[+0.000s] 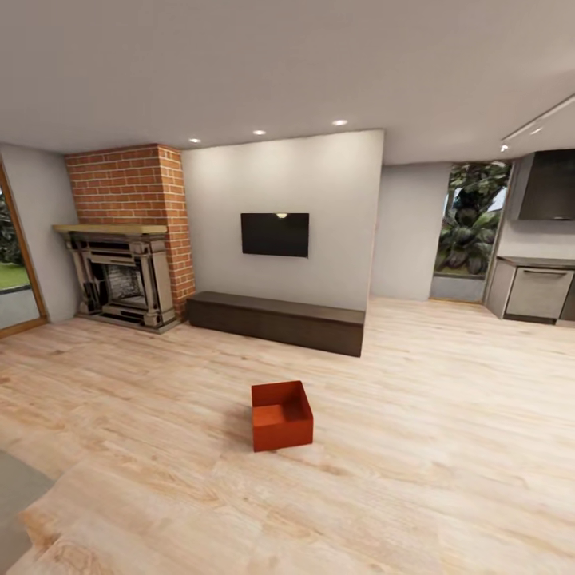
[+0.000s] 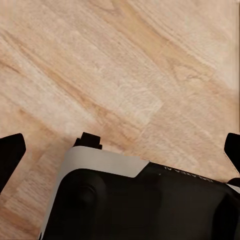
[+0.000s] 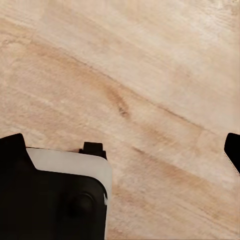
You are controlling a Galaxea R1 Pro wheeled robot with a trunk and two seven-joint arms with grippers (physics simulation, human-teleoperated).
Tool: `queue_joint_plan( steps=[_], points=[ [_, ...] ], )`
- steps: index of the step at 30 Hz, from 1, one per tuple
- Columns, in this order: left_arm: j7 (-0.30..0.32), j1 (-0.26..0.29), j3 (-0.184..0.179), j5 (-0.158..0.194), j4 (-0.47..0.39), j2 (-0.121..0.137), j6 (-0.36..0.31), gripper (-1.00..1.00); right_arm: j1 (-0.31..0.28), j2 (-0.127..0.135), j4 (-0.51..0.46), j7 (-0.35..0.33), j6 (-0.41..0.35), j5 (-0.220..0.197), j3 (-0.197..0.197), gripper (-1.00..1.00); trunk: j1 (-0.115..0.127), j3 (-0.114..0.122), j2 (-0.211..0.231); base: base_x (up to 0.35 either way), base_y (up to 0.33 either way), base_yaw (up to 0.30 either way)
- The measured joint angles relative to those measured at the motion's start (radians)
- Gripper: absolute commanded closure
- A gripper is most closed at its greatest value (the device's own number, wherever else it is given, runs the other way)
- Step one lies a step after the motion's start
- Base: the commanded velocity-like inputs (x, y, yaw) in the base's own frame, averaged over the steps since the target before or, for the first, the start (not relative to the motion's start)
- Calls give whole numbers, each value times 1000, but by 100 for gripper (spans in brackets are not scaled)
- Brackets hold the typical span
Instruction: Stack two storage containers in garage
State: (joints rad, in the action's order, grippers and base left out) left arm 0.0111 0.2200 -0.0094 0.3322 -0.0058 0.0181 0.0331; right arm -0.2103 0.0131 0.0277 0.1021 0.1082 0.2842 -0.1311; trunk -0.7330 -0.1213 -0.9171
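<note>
I am in the living room, on its light wood plank flooring [image 1: 447,447]. One storage container [image 1: 281,415], an orange-red open-topped box, stands upright and empty on the planks in the middle of the head view, a few steps ahead of me. My left gripper [image 2: 120,152] hangs open over bare planks, with a black fingertip [image 2: 10,155] at each edge of the left wrist view. My right gripper [image 3: 122,150] is open too and holds nothing. Neither gripper is near the container. The garage and its floor are out of view.
A red-brick fireplace [image 1: 124,275] stands at the back left. A low dark cabinet [image 1: 275,319] runs under the wall TV [image 1: 275,234]. Kitchen units [image 1: 535,291] are at the far right and a grey rug corner [image 1: 16,487] lies near left. My own base [image 2: 125,200] shows below the grippers.
</note>
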Motion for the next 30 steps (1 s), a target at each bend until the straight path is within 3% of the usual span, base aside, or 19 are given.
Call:
queue_joint_plan(
  steps=[30],
  points=[
    [0,0,0,0,0,-1,1,-100,0,-2,0,3,3,-5,-1,-100,0,0,0,326,0,0]
  ],
)
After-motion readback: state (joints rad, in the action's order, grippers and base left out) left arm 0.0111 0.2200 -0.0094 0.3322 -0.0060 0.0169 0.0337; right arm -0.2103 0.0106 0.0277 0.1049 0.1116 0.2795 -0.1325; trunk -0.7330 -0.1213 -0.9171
